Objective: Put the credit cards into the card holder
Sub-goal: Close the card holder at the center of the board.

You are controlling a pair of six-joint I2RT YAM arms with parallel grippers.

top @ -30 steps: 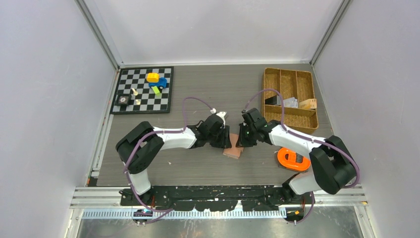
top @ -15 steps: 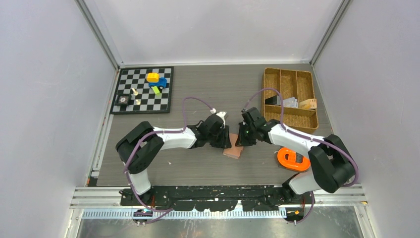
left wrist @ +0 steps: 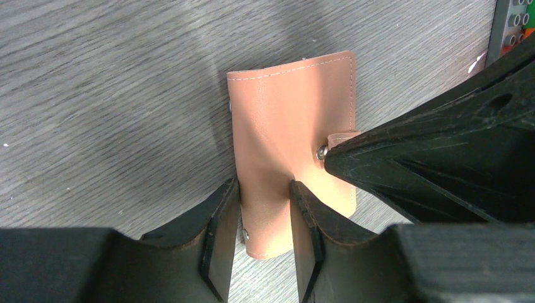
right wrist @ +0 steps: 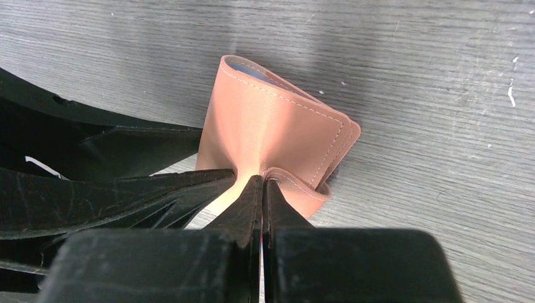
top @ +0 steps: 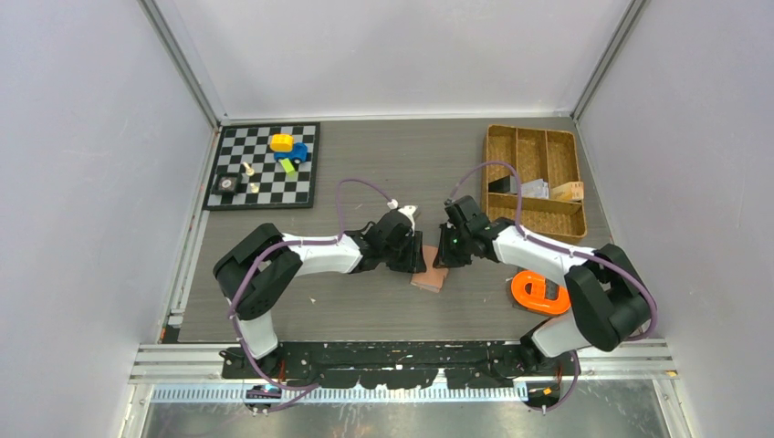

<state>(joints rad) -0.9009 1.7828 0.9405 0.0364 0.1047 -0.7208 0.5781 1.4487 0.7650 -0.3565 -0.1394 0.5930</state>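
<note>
The salmon-pink card holder [top: 429, 279] lies mid-table, partly lifted between both grippers. My left gripper [top: 416, 260] is partly shut around one edge of the card holder [left wrist: 284, 113], with the leather between its jaws [left wrist: 264, 189]. My right gripper [top: 444, 257] is shut on the card holder's snap strap [right wrist: 296, 189], jaws pressed together [right wrist: 262, 184] against the pink cover [right wrist: 265, 120]. A black flat piece [top: 500, 185] and a pale one [top: 536, 189] in the wicker tray look like credit cards. No card is in either gripper.
A woven wicker tray [top: 533, 219] stands at the back right, with a small tan box [top: 568, 192] inside. An orange letter-shaped object [top: 538, 293] lies beside the right arm. A chessboard [top: 265, 187] with toy pieces sits at the back left.
The right arm has shifted very slightly towards the left. The card holder and the left arm stay where they were.
</note>
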